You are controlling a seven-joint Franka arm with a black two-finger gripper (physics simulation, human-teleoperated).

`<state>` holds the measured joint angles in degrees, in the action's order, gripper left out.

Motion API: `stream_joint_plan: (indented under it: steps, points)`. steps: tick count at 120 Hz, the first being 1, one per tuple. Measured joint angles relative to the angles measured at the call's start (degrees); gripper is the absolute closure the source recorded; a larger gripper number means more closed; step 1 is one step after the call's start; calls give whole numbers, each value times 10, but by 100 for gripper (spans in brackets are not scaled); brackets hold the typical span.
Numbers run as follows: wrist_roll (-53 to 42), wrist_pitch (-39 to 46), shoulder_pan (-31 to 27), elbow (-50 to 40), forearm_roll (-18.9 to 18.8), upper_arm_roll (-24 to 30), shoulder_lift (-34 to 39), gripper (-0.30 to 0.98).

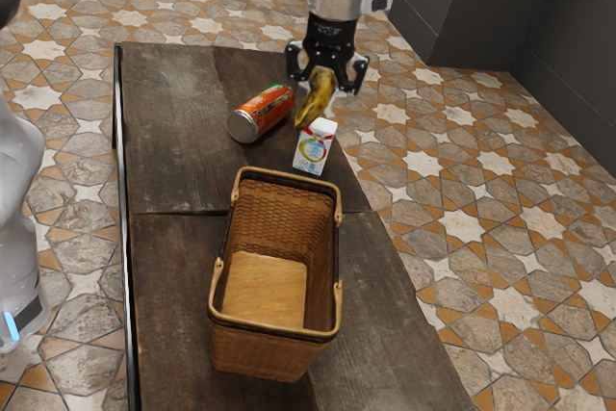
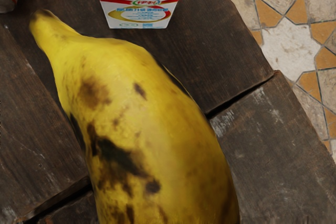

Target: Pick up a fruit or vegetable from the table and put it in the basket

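Banana [image 2: 142, 119], yellow and blotched with brown and black, lies closest to my wrist camera, gripped between both fingers of my end effector [image 1: 328, 84]. I hold it raised above the worktop [image 1: 173, 267], outside the basket [image 1: 265, 353] and beyond its far rim in the exterior view. The basket stands upright with its top open. Near that same far rim stands a white carton [image 1: 314, 149]; farther from the basket, an orange can [image 1: 262, 115] lies on its side.
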<state>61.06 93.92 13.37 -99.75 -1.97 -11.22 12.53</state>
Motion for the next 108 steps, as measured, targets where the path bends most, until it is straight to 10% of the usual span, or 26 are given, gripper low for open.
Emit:
stream_joint_plan:
  steps: [29, 59, 79, 108]
  points:
    - [14, -54, 2, 8, 65, 154, 18, 54]
    - [33, -49, 1, -56, 109, 202, 48, 54]
    - [41, -20, 1, -66, 117, 225, 52, 18]
    - [46, -30, -1, -42, 116, 209, 46, 3]
